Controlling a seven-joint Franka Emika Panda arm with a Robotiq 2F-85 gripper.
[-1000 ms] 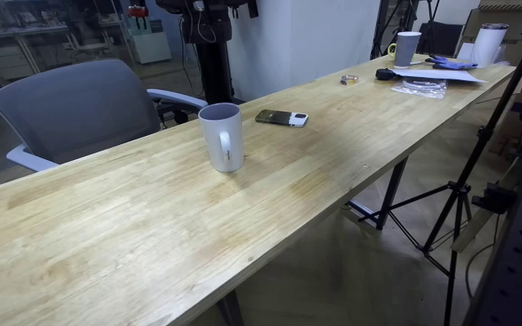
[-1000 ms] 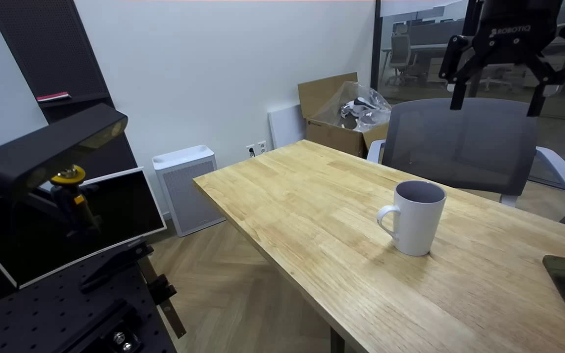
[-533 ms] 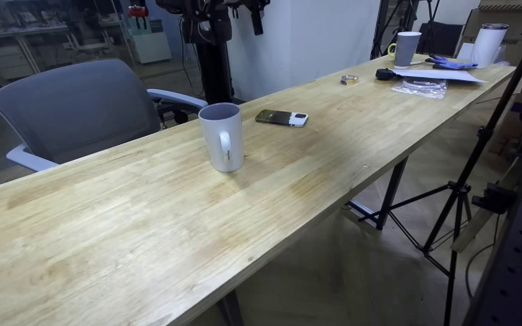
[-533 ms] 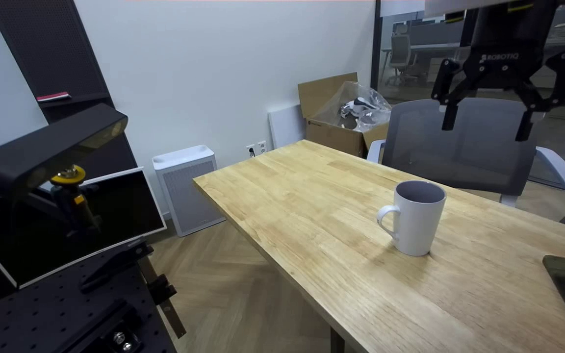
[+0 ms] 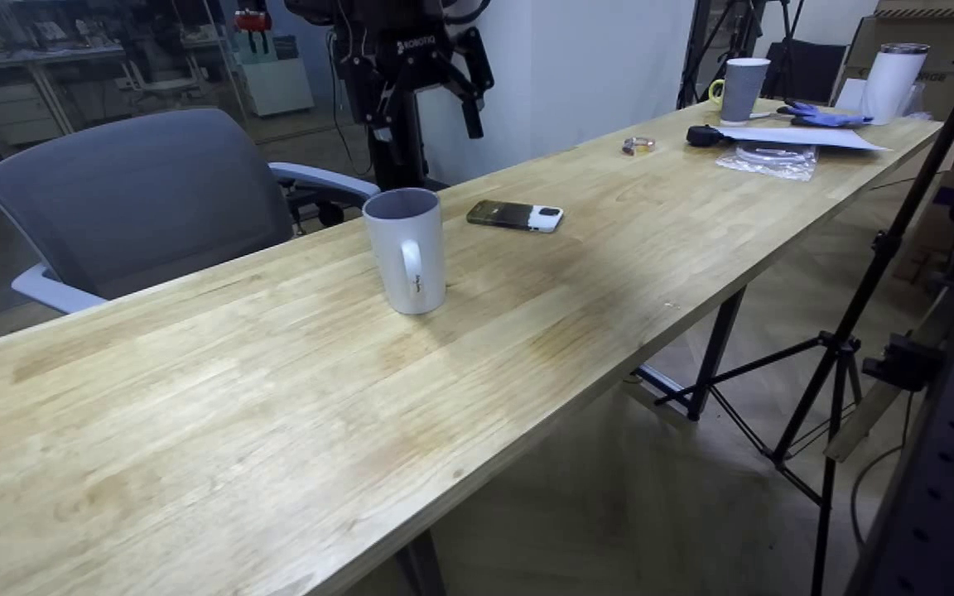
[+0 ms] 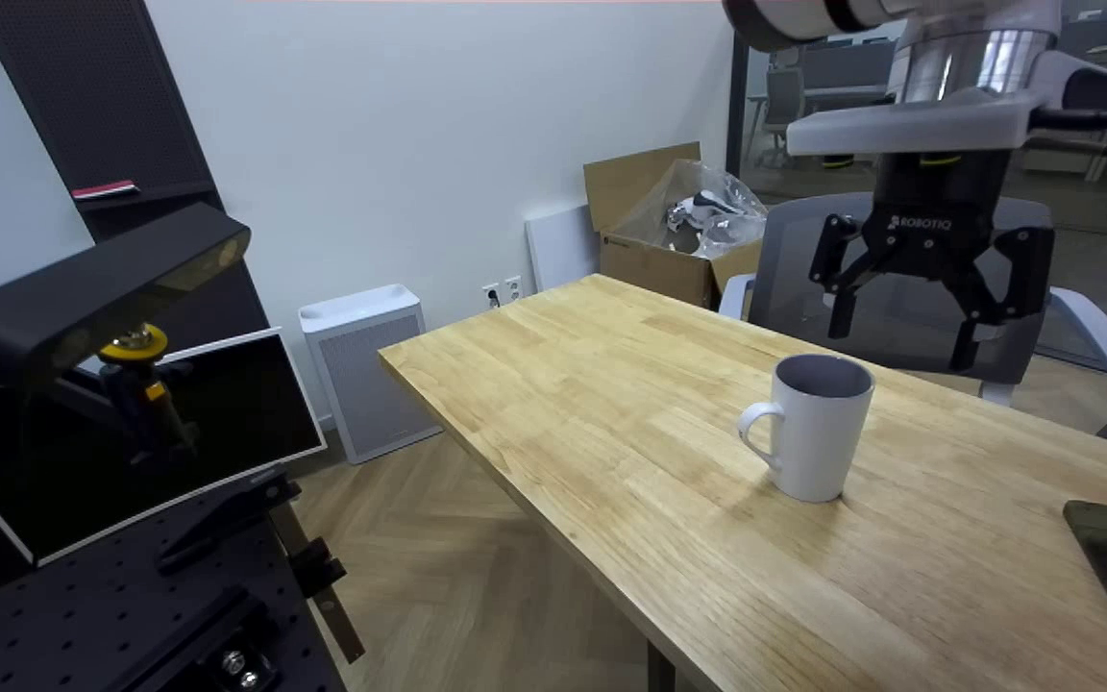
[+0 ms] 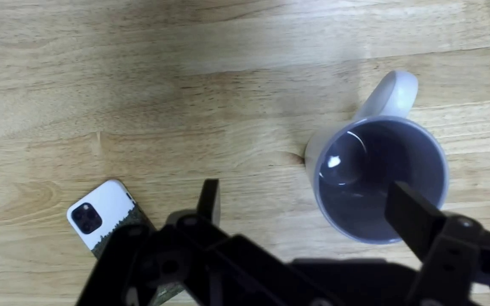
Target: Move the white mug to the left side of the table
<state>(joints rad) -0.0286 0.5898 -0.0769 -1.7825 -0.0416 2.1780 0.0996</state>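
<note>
The white mug [image 5: 398, 257] stands upright on the light wooden table [image 5: 237, 414], its handle facing the camera in an exterior view. In an exterior view the mug [image 6: 818, 432] has its handle to the left. My gripper [image 5: 433, 132] is open and empty, pointing down, higher than the mug and apart from it. In an exterior view the gripper [image 6: 902, 333] hangs behind and right of the mug. In the wrist view the mug [image 7: 347, 212] is right of centre; the right fingertip of the gripper [image 7: 305, 199] overlaps its opening, the left fingertip is over bare wood.
A phone [image 5: 515, 216] lies beside the mug; it also shows in the wrist view [image 7: 104, 208]. A grey office chair [image 5: 154, 199] stands against the table's long edge. A grey cup [image 5: 742, 93], a white tumbler [image 5: 893, 87] and blue gloves [image 5: 825, 116] are at the far end.
The gripper has come down and moved towards the mug, leftward in an exterior view, staying open. The mug and phone have not moved.
</note>
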